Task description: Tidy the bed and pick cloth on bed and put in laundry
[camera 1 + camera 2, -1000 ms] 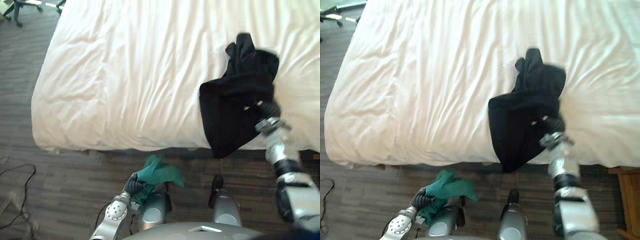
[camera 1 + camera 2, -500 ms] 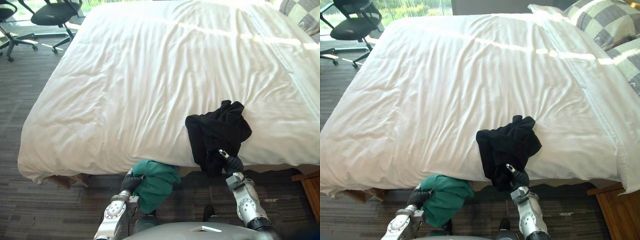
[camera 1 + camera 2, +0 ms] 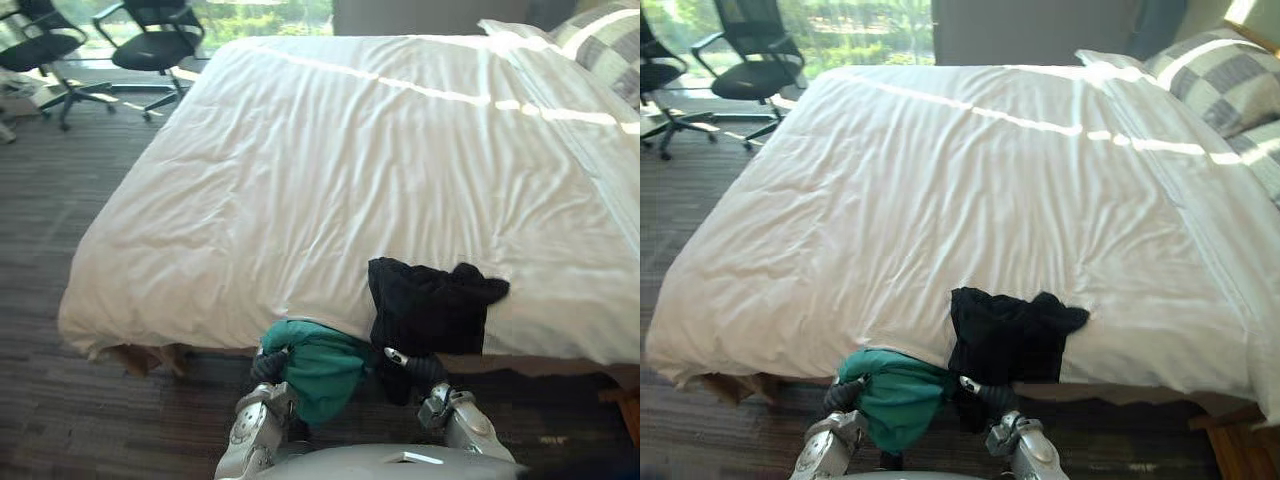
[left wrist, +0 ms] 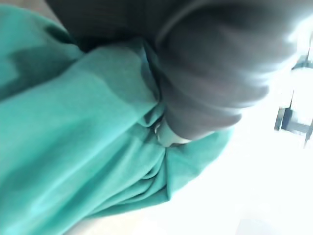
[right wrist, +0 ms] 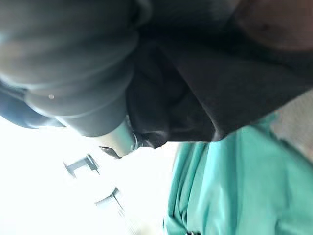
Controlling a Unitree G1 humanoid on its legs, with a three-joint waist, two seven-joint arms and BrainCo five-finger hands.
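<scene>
A black cloth lies bunched on the near edge of the white bed and hangs over it. My right hand is just in front of the edge, curled into the cloth's lower part; the right wrist view has the black cloth gathered against the hand's dark cover. To its left, my left hand is shut on a green cloth, which bulges in a wad in front of the bed's edge. The green cloth is pressed under the hand's cover in the left wrist view.
The duvet is smooth with fine creases. Chequered pillows lie at the far right head end. Two black office chairs stand on the dark floor at the far left. A wooden piece shows by the bed's near right corner.
The camera has tilted up, showing more of the bed. My right hand drew back from above the bed to in front of its near edge, dragging the black cloth along. The left hand keeps the green cloth.
</scene>
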